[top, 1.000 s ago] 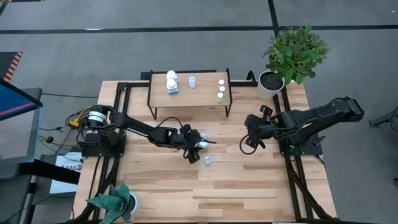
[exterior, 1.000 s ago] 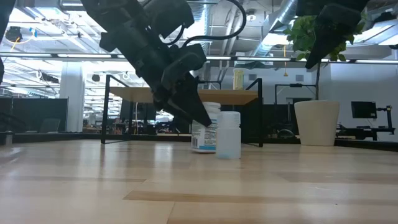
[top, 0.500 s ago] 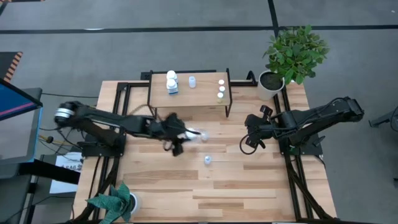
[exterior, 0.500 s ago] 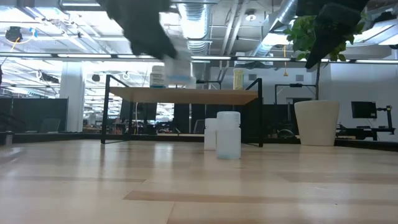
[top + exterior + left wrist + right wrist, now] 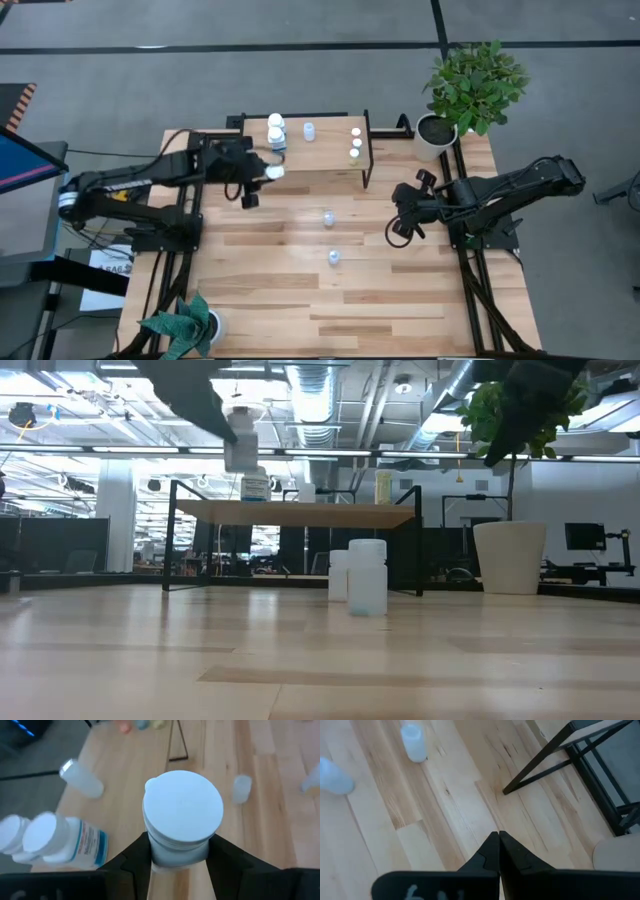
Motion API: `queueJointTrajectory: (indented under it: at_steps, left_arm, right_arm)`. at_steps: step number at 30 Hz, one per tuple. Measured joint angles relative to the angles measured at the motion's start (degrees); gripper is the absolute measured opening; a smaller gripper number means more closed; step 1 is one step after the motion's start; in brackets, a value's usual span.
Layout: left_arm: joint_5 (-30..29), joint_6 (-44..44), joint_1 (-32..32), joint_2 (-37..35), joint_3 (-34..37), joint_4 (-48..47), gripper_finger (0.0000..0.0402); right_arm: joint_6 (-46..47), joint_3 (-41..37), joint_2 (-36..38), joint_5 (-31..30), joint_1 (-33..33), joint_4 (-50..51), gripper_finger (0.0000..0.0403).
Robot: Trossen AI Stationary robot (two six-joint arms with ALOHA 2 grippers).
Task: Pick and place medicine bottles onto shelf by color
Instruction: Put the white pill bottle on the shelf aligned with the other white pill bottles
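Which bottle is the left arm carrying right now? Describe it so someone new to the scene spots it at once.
Find the shelf at the table's far edge, then its left end, where the left hand hovers. Clamped in it is a white bottle with a wide white cap; unlike the white bottles standing on the shelf, this one is in the air.

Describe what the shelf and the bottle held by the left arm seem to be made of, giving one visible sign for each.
The shelf: top looks like light wood with a matt finish, showing grain; its thin legs look like black-painted metal. The white bottle between the left gripper's fingers looks like smooth, slightly glossy plastic, judging by its even, seamless cap; the contents cannot be seen.
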State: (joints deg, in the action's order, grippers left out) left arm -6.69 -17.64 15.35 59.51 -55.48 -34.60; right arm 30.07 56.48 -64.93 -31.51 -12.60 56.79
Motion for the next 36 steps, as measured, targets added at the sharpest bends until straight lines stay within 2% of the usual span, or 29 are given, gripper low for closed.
queueJointTrajectory:
  at_steps: [6, 9, 17, 36]
  left_arm:
    - [15.7, -5.5, 12.2, 2.7, 0.0, -0.6, 0.0135]
    - [19.5, -7.5, 15.9, 4.3, 0.0, -0.2, 0.0135]
    - [22.2, -10.2, 19.4, 8.0, 0.0, 1.7, 0.0136]
    - [21.7, -10.4, 23.3, 10.0, -2.2, 0.5, 0.0183]
  right_arm:
    - [0.0, 0.0, 0.0, 0.0, 0.0, -0.3, 0.0016]
    - [-0.1, 0.0, 0.0, 0.1, 0.0, -0.4, 0.0016]
    - [-0.1, 0.0, 0.0, 0.1, 0.0, -0.4, 0.0016]
    - [0.4, 0.0, 0.0, 0.2, 0.0, -0.5, 0.0016]
